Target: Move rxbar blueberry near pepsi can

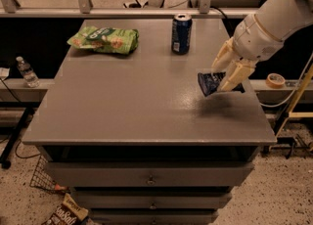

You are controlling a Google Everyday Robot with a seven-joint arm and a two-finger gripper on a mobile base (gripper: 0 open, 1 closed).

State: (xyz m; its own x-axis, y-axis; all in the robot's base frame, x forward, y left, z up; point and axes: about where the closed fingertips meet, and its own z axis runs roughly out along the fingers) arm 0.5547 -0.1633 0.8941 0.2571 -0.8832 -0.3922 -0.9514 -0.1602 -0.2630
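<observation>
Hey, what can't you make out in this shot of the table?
Camera view:
rxbar blueberry: far end hidden by the gripper shut on it above the table, right side.
pepsi can: markings too small to read.
floor snack bag: cut off by the bottom edge.

Grey table (122, 101) carries pepsi can (181, 34) and green chip bag (104, 40); jaws hover above its right side.

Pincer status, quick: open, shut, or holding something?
Pincer: closed on the rxbar blueberry, holding it above the right side of the table, apart from the pepsi can.
</observation>
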